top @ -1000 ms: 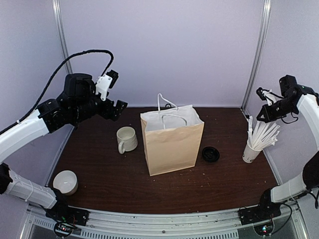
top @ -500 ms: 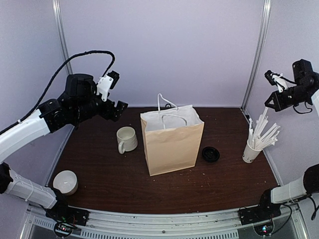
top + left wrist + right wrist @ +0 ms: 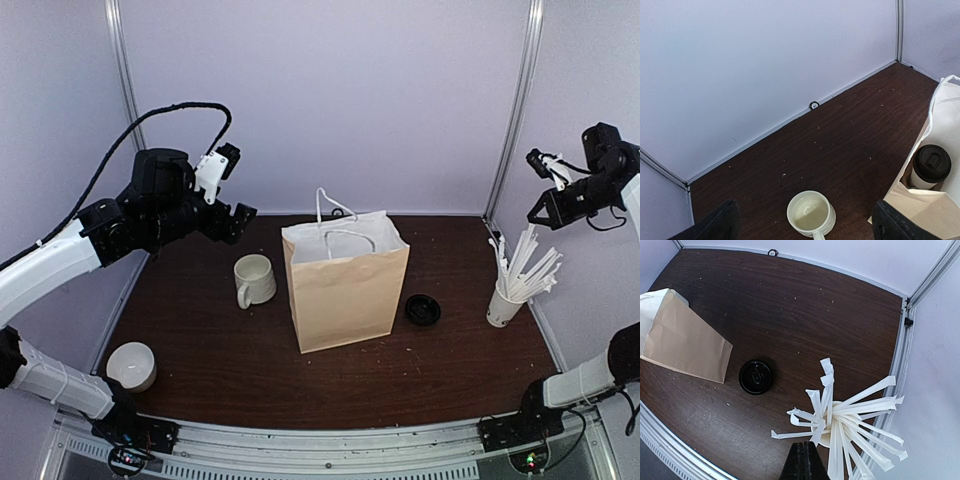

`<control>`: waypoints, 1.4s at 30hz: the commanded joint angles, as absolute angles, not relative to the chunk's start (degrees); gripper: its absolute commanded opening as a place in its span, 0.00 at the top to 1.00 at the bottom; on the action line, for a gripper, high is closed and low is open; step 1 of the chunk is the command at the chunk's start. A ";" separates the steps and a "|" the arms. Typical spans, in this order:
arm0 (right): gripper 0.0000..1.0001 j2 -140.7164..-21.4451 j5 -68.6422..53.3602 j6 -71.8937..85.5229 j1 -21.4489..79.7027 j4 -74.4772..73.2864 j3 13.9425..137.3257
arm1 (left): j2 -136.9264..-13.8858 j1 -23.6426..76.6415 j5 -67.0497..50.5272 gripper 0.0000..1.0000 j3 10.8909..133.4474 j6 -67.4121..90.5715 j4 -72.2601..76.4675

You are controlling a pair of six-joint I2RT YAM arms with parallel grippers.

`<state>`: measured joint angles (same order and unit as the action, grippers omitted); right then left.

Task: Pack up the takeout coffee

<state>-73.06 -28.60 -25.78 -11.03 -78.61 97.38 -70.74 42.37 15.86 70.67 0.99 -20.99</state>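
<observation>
Takeout coffee: in the left wrist view, the takeout coffee [image 3: 931,165] stands upright inside the paper bag [image 3: 345,285], black lid on top and white side just showing below it. From overhead the bag's walls hide it completely.
Paper bag: upright in the middle of the surface [image 3: 220,350], mouth open, white handles up, one looped above the rim.
Left pincer: the left pincer [image 3: 234,185] hangs high over the far left of the surface, jaws spread wide and nothing between them. Its dark fingertips [image 3: 715,225] sit in the bottom corners of its own camera view.
Right pincer: the right pincer [image 3: 804,461] is raised at the far right, above the cup of straws [image 3: 505,300], fingers pressed together. A straw is pinched between them.
Ceramic mug: a cream ceramic mug [image 3: 254,279] stands just left of the bag, apart from it, handle toward the near side, nothing visible in it.
Loose lid: a black plastic lid [image 3: 755,376] lies flat on the dark wood, just right of the bag's base, between the bag and the straws.
Straws: white paper-wrapped straws [image 3: 840,415] fan out of their cup by the right edge.
Near left corner: a small white cup [image 3: 131,365] sits alone, well away from the rest.
</observation>
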 commanded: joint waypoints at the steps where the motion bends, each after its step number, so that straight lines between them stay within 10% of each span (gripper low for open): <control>1: 1.00 -71.94 -30.09 -28.01 -11.29 -81.85 101.56 | -70.70 42.45 15.91 0.04 71.10 0.57 -18.75; 26: 1.00 -78.68 -58.92 -22.71 -11.94 -74.76 125.99 | -72.89 42.45 19.33 0.06 72.11 -2.48 -19.36; 42: 1.00 -88.70 -69.84 -23.07 8.33 -75.86 130.45 | -72.97 42.28 23.22 0.06 70.90 -4.40 -17.61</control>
